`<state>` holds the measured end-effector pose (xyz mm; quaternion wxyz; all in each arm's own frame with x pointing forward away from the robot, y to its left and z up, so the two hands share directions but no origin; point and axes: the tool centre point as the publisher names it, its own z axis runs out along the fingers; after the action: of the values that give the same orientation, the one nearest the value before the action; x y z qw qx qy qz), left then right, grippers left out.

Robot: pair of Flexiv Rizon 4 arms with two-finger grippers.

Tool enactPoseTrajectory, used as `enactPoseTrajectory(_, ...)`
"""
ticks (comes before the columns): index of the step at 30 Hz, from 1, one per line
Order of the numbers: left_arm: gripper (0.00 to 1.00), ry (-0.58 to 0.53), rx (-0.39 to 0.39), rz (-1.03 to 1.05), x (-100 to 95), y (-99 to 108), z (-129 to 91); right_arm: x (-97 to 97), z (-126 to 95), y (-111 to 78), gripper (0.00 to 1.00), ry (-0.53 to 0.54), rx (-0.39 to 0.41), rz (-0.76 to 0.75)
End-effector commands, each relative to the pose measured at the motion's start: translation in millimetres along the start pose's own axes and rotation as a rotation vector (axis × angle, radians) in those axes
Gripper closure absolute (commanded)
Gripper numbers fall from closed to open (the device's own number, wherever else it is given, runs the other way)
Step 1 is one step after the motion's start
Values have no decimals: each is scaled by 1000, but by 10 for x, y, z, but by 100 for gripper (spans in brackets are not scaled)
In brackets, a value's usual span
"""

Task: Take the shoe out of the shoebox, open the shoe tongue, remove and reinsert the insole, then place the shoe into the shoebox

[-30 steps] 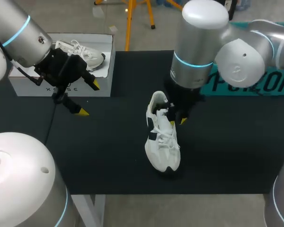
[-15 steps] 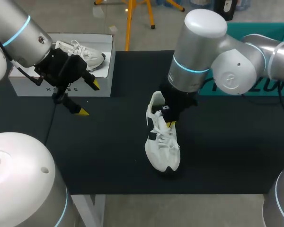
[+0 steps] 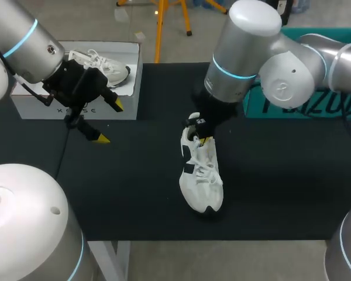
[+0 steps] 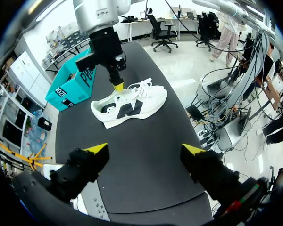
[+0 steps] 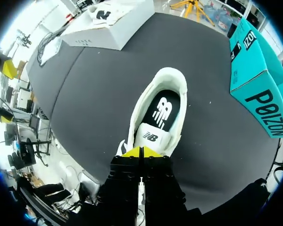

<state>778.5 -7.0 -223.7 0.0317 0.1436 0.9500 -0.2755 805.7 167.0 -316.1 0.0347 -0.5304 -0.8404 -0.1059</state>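
Observation:
A white shoe (image 3: 200, 175) with a black side logo stands upright on the black table's middle, toe toward the front edge. My right gripper (image 3: 202, 139) hangs over its tongue (image 5: 151, 136), yellow tips pressed together and shut. In the right wrist view the gripper (image 5: 141, 151) sits just at the tongue; nothing shows between the tips. The black insole (image 5: 162, 110) lies inside the shoe (image 5: 166, 74). My left gripper (image 3: 109, 122) stays wide open and empty in front of the white shoebox (image 3: 76, 109); from the left wrist view (image 4: 145, 150) the shoe (image 4: 132, 106) lies well ahead.
A second white shoe (image 3: 105, 67) rests in the shoebox at the back left. A teal box (image 3: 316, 99) lies at the back right, behind my right arm. Bare black tabletop (image 3: 134, 193) spreads around the shoe.
My right gripper closed its fingers and shifted from the laces toward the shoe's opening. The shoe and my left arm stayed where they were.

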Motion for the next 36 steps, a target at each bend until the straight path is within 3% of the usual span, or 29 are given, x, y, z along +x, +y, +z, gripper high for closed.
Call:
enactPoseTrajectory(1,0,3,-4,-1,-8,-4,-2,-82,-205,50,100,58,51,-192)
enactPoseTrajectory(2,0,3,-4,-1,-8,-4,-2,-80,-190,67,100,107,82,-286)
enactPoseTrajectory(3,0,3,-4,-1,-8,-4,-2,-58,-143,78,100,88,142,-486)
enactPoseTrajectory(4,0,3,-4,-1,-8,-4,-2,-106,-72,79,64,-44,192,-567)
enactPoseTrajectory(5,0,3,-4,-1,-8,-4,-2,-145,-47,101,9,-42,197,-560)
enactPoseTrajectory(6,0,3,-4,-1,-8,-4,-2,-145,-47,101,0,-42,197,-560)
enactPoseTrajectory(20,0,3,-4,-1,-8,-4,-2,-145,-47,101,0,-42,197,-560)
enactPoseTrajectory(22,0,3,-4,-1,-8,-4,-2,-166,-52,165,0,-51,220,-694)
enactPoseTrajectory(23,0,3,-4,-1,-8,-4,-2,-189,-69,177,0,-25,158,-687)
enactPoseTrajectory(27,0,3,-4,-1,-8,-4,-2,-252,-91,266,0,-17,161,-825)
enactPoseTrajectory(28,0,3,-4,-1,-8,-4,-2,-238,-100,295,0,19,105,-902)
enactPoseTrajectory(30,0,3,-4,-1,-8,-4,-2,-241,-123,335,0,-5,138,-1006)
enactPoseTrajectory(31,0,3,-4,-1,-8,-4,-2,-236,-142,349,0,13,108,-1026)
enactPoseTrajectory(33,0,3,-4,-1,-8,-4,-2,-233,-152,397,0,-35,159,-1115)
enactPoseTrajectory(36,0,3,-4,-1,-8,-4,-2,-214,-134,492,0,-93,162,-1135)
